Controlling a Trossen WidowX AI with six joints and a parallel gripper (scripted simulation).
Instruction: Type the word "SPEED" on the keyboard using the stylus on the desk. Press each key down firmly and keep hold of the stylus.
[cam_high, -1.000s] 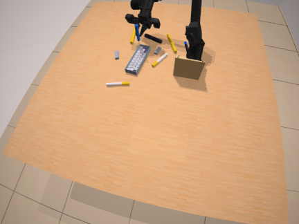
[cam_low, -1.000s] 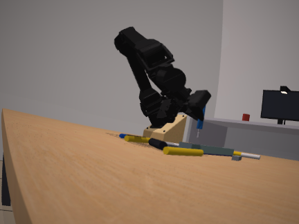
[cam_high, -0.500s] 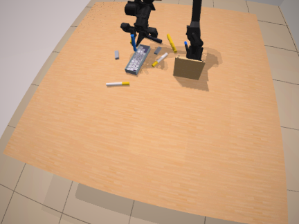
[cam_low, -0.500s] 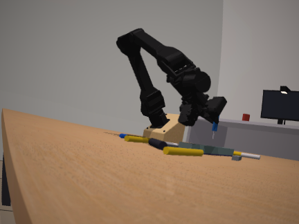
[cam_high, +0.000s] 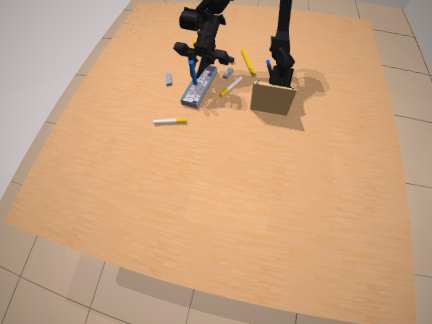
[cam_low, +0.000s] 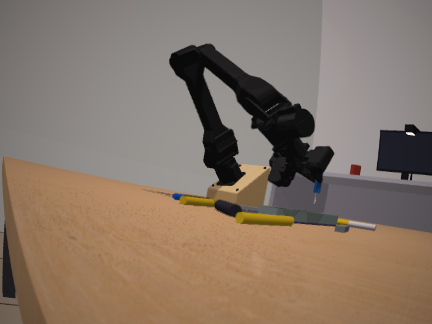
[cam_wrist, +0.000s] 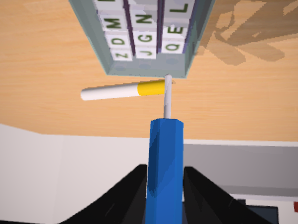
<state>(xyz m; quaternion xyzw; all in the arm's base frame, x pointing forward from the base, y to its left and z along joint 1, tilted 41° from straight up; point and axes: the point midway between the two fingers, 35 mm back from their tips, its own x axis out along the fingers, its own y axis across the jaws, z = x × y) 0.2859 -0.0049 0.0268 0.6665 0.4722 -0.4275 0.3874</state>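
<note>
My gripper (cam_high: 196, 67) (cam_low: 316, 177) (cam_wrist: 165, 173) is shut on the blue stylus (cam_high: 192, 71) (cam_low: 317, 187) (cam_wrist: 166, 145), whose thin pale tip points down. The narrow grey keyboard (cam_high: 186, 104) (cam_low: 305, 216) (cam_wrist: 170, 68) lies on the desk below it. In the exterior view the tip hangs in the air above the keyboard's far end, not touching it. In the wrist view the tip overlaps the keyboard's end wall, near the Q and E keys; J, G, N and Z, D, M also show. S and P cannot be made out.
A white-and-yellow marker (cam_high: 162, 121) (cam_low: 362, 226) (cam_wrist: 110, 92) lies past the keyboard's end. Another marker (cam_high: 234, 84), a yellow stick (cam_high: 248, 62) and a small grey block (cam_high: 228, 73) lie on one side; another grey block (cam_high: 168, 79) lies opposite. The arm's base block (cam_high: 272, 98) stands nearby.
</note>
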